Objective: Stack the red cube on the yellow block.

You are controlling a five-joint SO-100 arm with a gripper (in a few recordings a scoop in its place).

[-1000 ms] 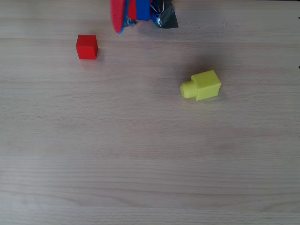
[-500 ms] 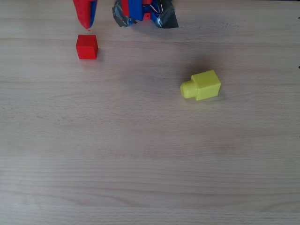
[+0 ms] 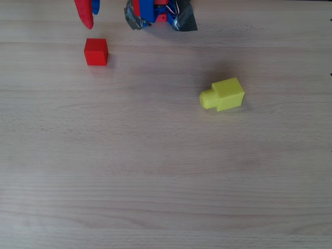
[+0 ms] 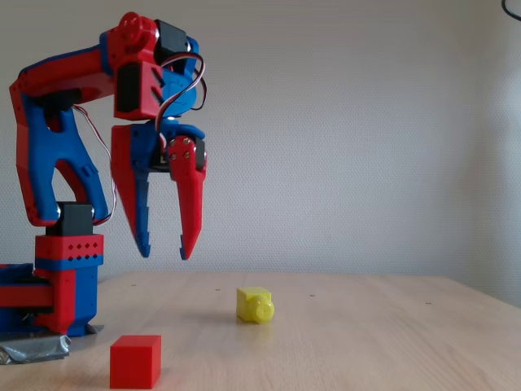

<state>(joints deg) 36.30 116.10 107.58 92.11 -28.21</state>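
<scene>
A red-and-blue robot tool point(image 4: 164, 248), fingers spread and empty, hangs above the desk point(image 3: 166, 181) near the red cube point(image 3: 96, 52), which sits far left (overhead view), well apart from the yellow block point(image 3: 223, 95), so stacking has not begun

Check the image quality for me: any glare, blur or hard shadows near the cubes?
Overhead view: even light, no glare, slightly soft; red cube and yellow block cast faint shadows. Fixed view: sharp, pale wall, open fingers clearly outlined above the table.
</scene>
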